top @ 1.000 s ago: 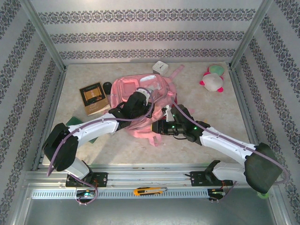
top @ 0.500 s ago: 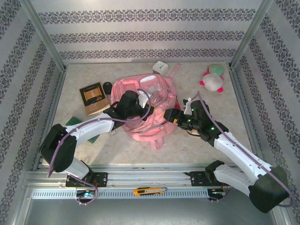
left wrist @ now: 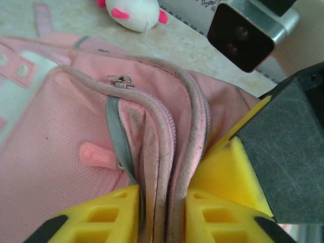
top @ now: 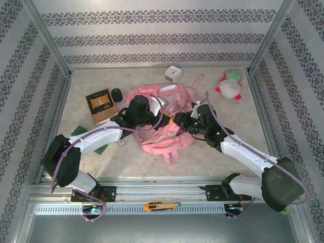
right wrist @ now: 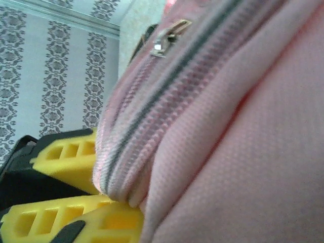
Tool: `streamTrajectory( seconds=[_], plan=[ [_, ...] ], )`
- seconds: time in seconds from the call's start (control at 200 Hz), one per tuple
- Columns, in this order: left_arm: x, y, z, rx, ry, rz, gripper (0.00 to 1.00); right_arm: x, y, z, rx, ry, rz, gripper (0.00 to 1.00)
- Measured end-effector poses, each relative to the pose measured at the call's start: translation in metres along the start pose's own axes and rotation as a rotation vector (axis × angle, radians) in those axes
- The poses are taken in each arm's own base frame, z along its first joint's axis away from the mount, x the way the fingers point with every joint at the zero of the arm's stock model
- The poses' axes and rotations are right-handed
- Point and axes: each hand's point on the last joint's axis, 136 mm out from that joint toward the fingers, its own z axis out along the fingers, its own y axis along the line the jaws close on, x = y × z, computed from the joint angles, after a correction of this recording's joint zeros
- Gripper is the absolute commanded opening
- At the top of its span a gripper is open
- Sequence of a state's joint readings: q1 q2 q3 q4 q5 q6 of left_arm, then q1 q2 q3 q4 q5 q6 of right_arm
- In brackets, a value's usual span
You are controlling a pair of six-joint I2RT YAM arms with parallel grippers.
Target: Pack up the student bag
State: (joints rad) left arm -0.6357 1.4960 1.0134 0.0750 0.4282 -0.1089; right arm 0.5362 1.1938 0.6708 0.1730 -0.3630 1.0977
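Note:
The student bag, large and pink, lies in the middle of the table between both arms. My left gripper sits at its middle. In the left wrist view the yellow fingers of the left gripper pinch a folded, pale-trimmed zip edge of the bag. My right gripper comes in from the right onto the same ridge. In the right wrist view the bag's zipped seam ends between the closely set fingers of the right gripper.
A brown book and a small black object lie left of the bag. A white box stands behind it. A pink-and-white plush toy is at the back right. A green flat item shows beside the left arm.
My right gripper swung out from the bag's near side to the right, opened, then came back onto the bag's right edge and closed. The bag's top has bunched up between the grippers.

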Motion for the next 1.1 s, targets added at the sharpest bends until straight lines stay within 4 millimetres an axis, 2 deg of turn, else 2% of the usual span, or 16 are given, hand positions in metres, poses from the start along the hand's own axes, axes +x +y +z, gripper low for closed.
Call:
streamTrajectory(
  seconds=[0.105, 0.26, 0.345, 0.43, 0.609, 0.664, 0.809, 1.104],
  plan=[
    [-0.019, 0.001, -0.021, -0.056, -0.031, 0.002, 0.42, 0.0, 0.006, 0.003, -0.005, -0.033, 0.029, 0.04],
    [-0.039, -0.007, -0.066, -0.112, -0.097, -0.05, 0.42, 0.002, 0.01, 0.009, 0.007, -0.058, 0.061, 0.02],
    [-0.033, -0.009, -0.086, -0.139, -0.103, -0.105, 0.42, 0.0, 0.011, 0.014, 0.009, -0.068, 0.083, 0.0],
    [-0.01, -0.009, -0.096, -0.16, -0.063, -0.165, 0.42, -0.001, 0.011, 0.019, 0.015, -0.073, 0.103, 0.0],
    [0.057, -0.019, -0.086, -0.152, 0.105, -0.264, 0.42, 0.002, 0.009, 0.024, 0.027, -0.075, 0.131, 0.0],
    [0.071, -0.022, -0.082, -0.153, 0.149, -0.286, 0.42, 0.003, 0.01, 0.026, 0.028, -0.075, 0.137, 0.0],
    [0.084, -0.021, -0.069, -0.177, 0.2, -0.337, 0.4, 0.005, 0.012, 0.027, 0.029, -0.08, 0.151, 0.0],
    [0.099, -0.026, -0.05, -0.192, 0.253, -0.378, 0.4, 0.009, 0.007, 0.029, 0.056, -0.097, 0.214, 0.0]
  ],
)
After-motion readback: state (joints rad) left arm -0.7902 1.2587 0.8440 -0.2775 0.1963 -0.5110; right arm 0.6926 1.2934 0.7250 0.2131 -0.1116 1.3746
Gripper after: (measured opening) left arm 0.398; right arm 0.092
